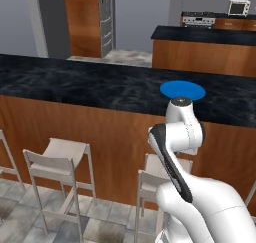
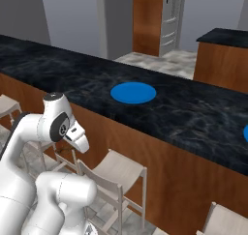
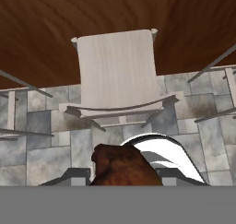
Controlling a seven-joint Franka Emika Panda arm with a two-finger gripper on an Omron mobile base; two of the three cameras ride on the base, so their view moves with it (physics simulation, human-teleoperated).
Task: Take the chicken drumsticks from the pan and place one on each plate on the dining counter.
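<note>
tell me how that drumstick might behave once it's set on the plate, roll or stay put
The drumstick looks lumpy, thick at the end in view, so it would probably rock and settle, not roll far. The plate seems flat with no rim, so nothing would stop a slide. Its glazed-looking skin may be slippery between the fingers.

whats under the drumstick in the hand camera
Below the chicken drumstick, held in the gripper, are a pale wooden stool and grey floor tiles. The drumstick covers the floor directly beneath it.

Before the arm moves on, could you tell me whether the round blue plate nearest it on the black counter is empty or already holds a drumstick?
Empty: the flat round blue plate on the black marbled dining counter shows bare blue all over. An orange-brown chicken drumstick sits in the gripper.
</note>
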